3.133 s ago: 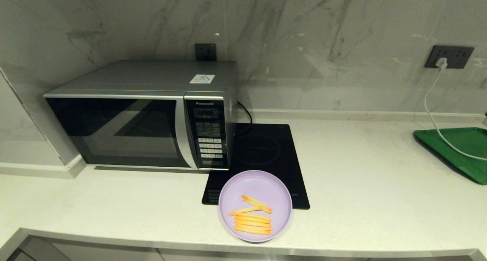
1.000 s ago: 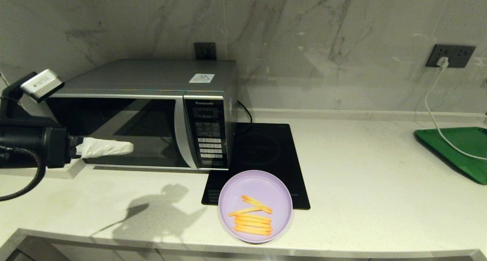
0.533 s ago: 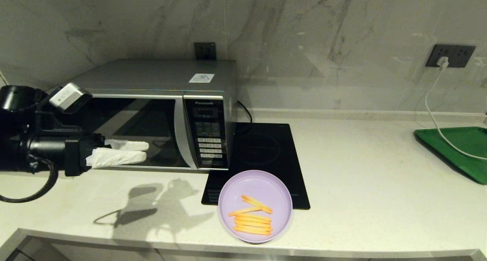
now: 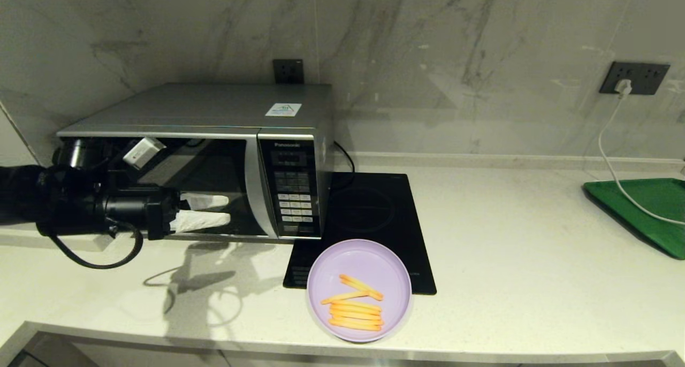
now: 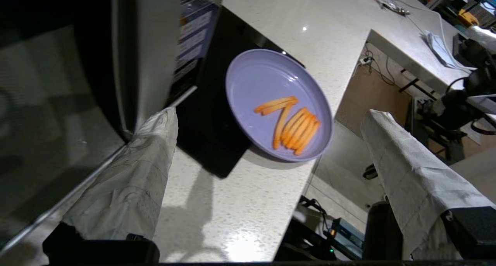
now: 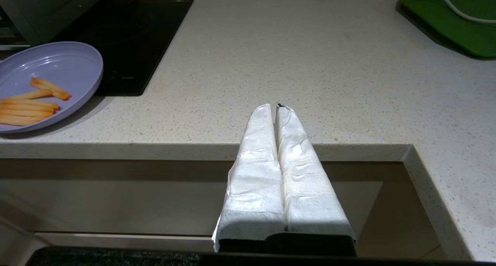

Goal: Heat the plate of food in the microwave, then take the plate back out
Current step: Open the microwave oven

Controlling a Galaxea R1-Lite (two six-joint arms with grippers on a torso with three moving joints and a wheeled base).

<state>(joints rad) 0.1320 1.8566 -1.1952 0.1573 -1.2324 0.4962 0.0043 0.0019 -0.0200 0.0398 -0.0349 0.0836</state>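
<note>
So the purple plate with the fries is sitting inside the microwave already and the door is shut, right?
Not quite. The door is shut, but the purple plate of fries is not inside the microwave. The head view shows it out on the counter, in front of the black induction hob. The left gripper, jaws open, is in front of the microwave door.
</note>
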